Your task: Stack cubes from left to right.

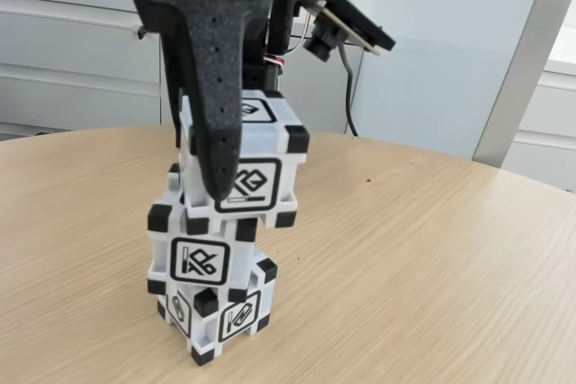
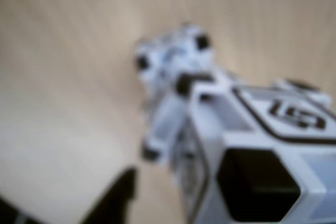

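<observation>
- At the top of the stack, fixed view: gripper [image 1: 220, 188] comes down from 12 o'clock, one black finger [image 1: 216, 123] lying flat across the front-left face of the top cube [image 1: 256, 168]. The other finger is hidden behind the cube, but the jaw is open around it, with a gap between a finger and the cube.
- Top cube sits on the middle cube [image 1: 200, 254], shifted toward 3 o'clock and slightly twisted; its right edge overhangs.
- Middle cube rests on the bottom cube [image 1: 220, 312], which stands on the wooden table [image 1: 423, 267] and is turned corner-on to the camera.
- Wrist view: blurred. Top cube [image 2: 262, 145] fills 4 o'clock; lower cubes [image 2: 173, 61] peek out toward 11 o'clock; a dark finger tip [image 2: 118, 195] at 7 o'clock.
- Judgement: stacking is at the release step. To do it well, keep the jaw open, both fingers clearing evenly, then lift straight up; any sideways drag could topple the offset column.
</observation>
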Robot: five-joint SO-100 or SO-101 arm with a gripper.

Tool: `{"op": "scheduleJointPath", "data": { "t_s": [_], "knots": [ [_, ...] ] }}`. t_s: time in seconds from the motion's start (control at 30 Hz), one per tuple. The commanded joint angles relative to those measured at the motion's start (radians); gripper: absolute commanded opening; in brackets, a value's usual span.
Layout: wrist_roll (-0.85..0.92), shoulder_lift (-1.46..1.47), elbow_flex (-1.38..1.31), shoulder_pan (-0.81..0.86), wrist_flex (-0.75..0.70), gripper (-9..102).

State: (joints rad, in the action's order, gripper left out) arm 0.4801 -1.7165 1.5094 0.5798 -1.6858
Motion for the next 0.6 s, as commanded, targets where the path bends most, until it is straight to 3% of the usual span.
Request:
{"op": "scheduleJointPath", "data": {
  "t_s": [0.0, 0.57],
  "knots": [
    [0.0, -0.02, -0.02, -0.006, -0.014, 38],
    [-0.026, -0.023, -0.023, -0.005, 0.018, 40]
  ]
}}
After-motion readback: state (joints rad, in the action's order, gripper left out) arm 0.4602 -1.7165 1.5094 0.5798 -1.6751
